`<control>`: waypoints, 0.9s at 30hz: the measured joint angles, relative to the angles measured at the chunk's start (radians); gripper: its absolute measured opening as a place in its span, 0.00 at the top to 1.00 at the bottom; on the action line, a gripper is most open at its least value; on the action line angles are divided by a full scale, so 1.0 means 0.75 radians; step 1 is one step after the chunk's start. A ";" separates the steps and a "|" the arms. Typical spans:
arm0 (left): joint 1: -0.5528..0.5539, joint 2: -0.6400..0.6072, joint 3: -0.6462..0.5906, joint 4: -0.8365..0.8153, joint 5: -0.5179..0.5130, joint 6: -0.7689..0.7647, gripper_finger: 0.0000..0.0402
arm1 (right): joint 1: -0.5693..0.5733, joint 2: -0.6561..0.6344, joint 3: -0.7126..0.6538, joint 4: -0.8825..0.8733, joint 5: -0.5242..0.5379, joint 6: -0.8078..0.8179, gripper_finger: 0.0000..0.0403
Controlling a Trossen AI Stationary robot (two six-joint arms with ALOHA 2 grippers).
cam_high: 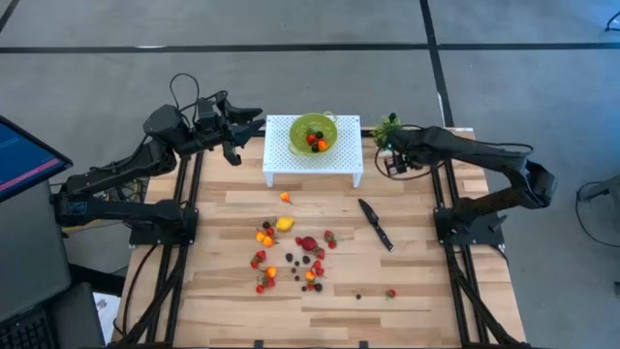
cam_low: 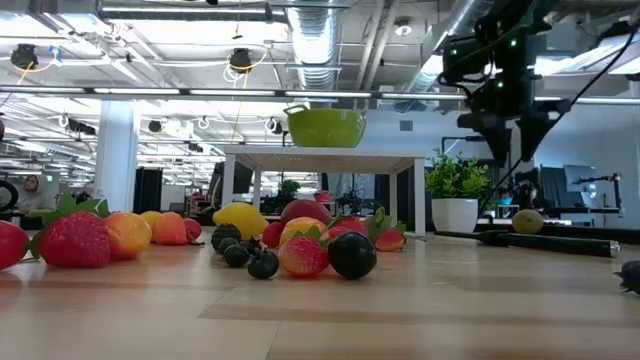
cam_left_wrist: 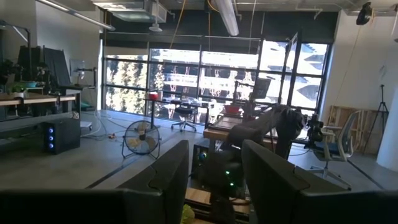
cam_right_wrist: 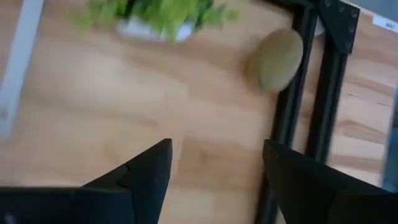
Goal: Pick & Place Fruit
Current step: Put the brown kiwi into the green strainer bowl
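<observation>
a pale wooden table (cam_high: pixel 417 291) is shown on a grey floor, with an open workshop visible beyond its far edge. a white perforated stand (cam_high: pixel 312 155) is placed at the middle of the far edge, and a green bowl (cam_high: pixel 314 133) holding a few red and orange pieces is carried on it. most of the fruit (cam_high: pixel 289 254) is scattered loose near the centre of the table, toward the near edge; a brown-green fruit (cam_right_wrist: pixel 279 59) is seen lying by the dark frame rail near the far right corner, close to a small potted plant (cam_high: pixel 387 127). a black knife (cam_high: pixel 375 224) lies to the right of the scatter. the right gripper (cam_right_wrist: pixel 214 163) is held above bare wood near that far right corner, its fingers spread wide and empty. the left gripper (cam_left_wrist: pixel 214 168) is raised beside the stand's left end, its fingers parted moderately with nothing between them.
</observation>
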State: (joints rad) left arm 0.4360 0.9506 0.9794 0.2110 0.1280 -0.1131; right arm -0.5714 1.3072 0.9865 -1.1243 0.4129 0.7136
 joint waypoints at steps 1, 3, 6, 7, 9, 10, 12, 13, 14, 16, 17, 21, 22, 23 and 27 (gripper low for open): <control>0.000 0.000 0.000 0.000 0.000 0.000 0.65 | -0.030 0.002 -0.007 0.032 0.003 -0.001 0.39; 0.000 0.000 0.000 0.000 0.000 0.000 0.65 | -0.086 0.010 -0.007 0.050 0.032 0.009 0.39; 0.000 0.000 0.000 0.000 0.000 0.000 0.65 | -0.172 0.043 -0.007 0.054 0.063 0.068 0.39; 0.000 0.000 -0.001 0.000 0.000 0.000 0.65 | -0.199 0.050 -0.007 0.054 0.068 0.080 0.39; 0.000 0.000 0.000 0.000 0.000 0.000 0.65 | -0.250 0.070 -0.006 0.055 0.071 0.114 0.39; 0.000 0.000 0.000 0.000 -0.001 0.000 0.65 | -0.272 0.082 -0.007 0.059 0.068 0.131 0.39; 0.000 0.000 -0.001 0.000 -0.001 0.000 0.65 | -0.322 0.102 -0.007 0.091 0.027 0.146 0.39; 0.000 0.000 0.000 0.000 0.000 0.000 0.65 | -0.348 0.111 -0.006 0.119 -0.001 0.140 0.39; 0.000 0.000 -0.001 0.000 0.000 0.000 0.65 | -0.372 0.121 -0.006 0.144 -0.031 0.128 0.39; 0.000 0.000 0.000 0.000 -0.001 0.000 0.65 | -0.419 0.143 -0.006 0.189 -0.088 0.099 0.39; 0.000 0.000 0.000 0.000 0.000 0.000 0.65 | -0.440 0.155 -0.006 0.204 -0.098 0.092 0.39; 0.000 0.000 0.000 0.001 0.000 0.000 0.65 | -0.468 0.195 0.008 0.223 -0.098 0.119 0.39; 0.000 0.000 -0.001 0.001 0.000 0.000 0.65 | -0.467 0.205 0.012 0.228 -0.096 0.128 0.39; 0.000 0.000 0.000 0.001 0.000 0.000 0.65 | -0.466 0.215 0.012 0.225 -0.098 0.128 0.39; 0.000 0.000 0.000 0.001 0.000 0.000 0.65 | -0.436 0.231 0.009 0.256 -0.034 0.146 0.39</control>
State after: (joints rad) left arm 0.4362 0.9504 0.9791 0.2115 0.1279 -0.1131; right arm -0.8988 1.4801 0.9932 -0.9325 0.3872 0.8229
